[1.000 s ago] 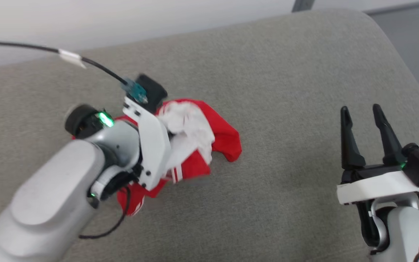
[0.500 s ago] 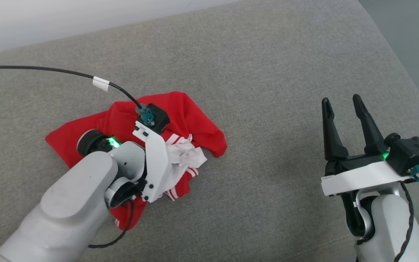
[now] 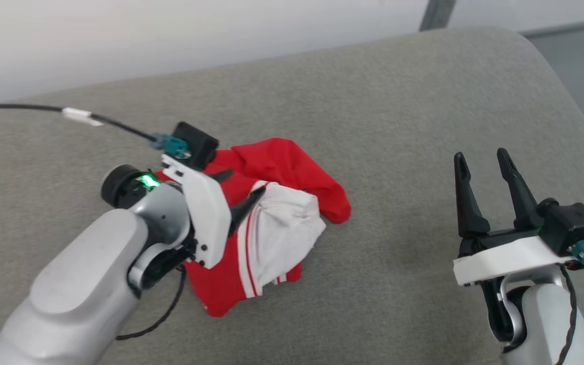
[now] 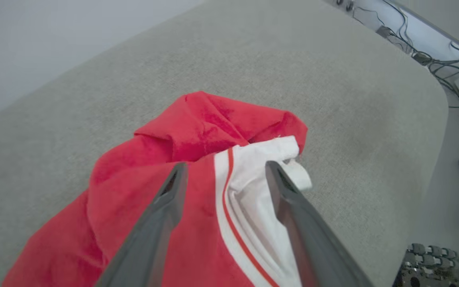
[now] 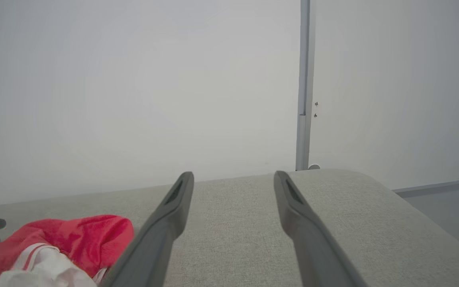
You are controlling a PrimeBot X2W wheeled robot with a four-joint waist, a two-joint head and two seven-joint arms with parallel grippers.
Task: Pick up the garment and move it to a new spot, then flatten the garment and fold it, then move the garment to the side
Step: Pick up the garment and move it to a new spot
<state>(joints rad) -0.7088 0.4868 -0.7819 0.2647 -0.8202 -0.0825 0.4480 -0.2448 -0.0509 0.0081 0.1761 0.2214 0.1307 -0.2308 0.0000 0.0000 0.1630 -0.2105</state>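
Observation:
The garment (image 3: 284, 165) is a red T-shirt with a white sleeve, lying crumpled in a heap on the grey cushion (image 3: 398, 101). My left gripper (image 3: 239, 190) hovers just over the heap, open, with its fingers astride the red-and-white sleeve seam. In the left wrist view the garment (image 4: 197, 127) lies under the spread fingers of the left gripper (image 4: 226, 166), and nothing is pinched. My right gripper (image 3: 480, 156) stands open and empty well off to the right. The right wrist view has the garment (image 5: 74, 235) at lower left, beside the right gripper (image 5: 233, 175).
A black cable with a white tag (image 3: 76, 115) runs from the left wrist off the left edge. The cushion's rounded far-right corner (image 3: 525, 45) drops to the floor. Cables and a box (image 4: 444, 59) lie on the floor there. A white wall stands behind.
The left gripper's jaws have opened and let go of the garment, which now lies in a heap with the white sleeve on top. The head camera has shifted. The right gripper stays open.

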